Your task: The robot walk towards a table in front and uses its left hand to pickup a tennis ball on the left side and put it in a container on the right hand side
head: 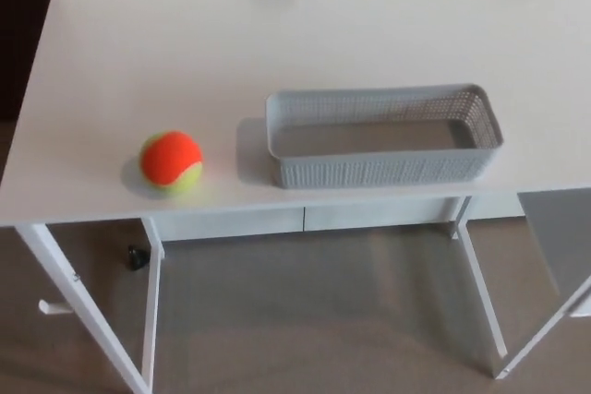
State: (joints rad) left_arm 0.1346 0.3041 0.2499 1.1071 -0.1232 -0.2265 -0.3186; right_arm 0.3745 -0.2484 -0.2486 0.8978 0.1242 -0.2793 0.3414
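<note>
Orange and yellow-green tennis ball [171, 161]: one, resting on the white table [277, 34] near its front edge, on the left hand's side of the view, with a soft shadow beneath it. Grey plastic container [379, 171]: one, a long rectangular basket with perforated walls, standing upright on the same tabletop toward the right hand's side, its front wall close to the table's near edge; its bare grey bottom shows through the open top. Ball and container: apart, not touching, a strip of bare tabletop between them, the ball just to the left of the container's short end. Left hand: not in view, so its fingers cannot be judged spread, pressed together or pinching. Right hand: not in view, same entry. Table legs [83, 320]: white, slanting down to a grey-brown floor [323, 320]. White drawer fronts [305, 219]: seen below the table's front edge. Small dark object [137, 256]: on the floor beside the inner left leg, too small to identify. Ball not yet in the container.
</note>
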